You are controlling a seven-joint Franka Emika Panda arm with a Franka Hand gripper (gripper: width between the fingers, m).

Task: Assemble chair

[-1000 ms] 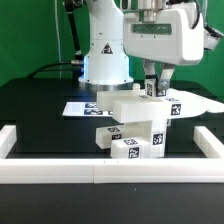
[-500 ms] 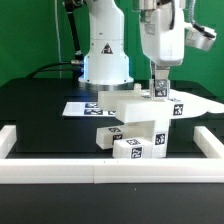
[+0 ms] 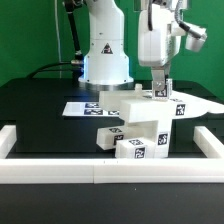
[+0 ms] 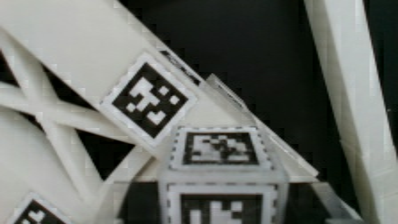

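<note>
Claw farther toward exterior view's right than before, tight around small tagged part.

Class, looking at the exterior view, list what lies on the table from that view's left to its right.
In order: left border rail → marker board → chair parts → right border rail.

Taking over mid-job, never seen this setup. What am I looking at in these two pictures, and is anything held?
The white machine is a robot arm; its two-finger hand hangs at the end. One picture is from a camera off the arm, the other from its wrist, close on tagged parts. On the black table stand the stacked chair parts, a flat marker board and white border rails. The hand is down on the stack; it grips a small tagged part.
</note>
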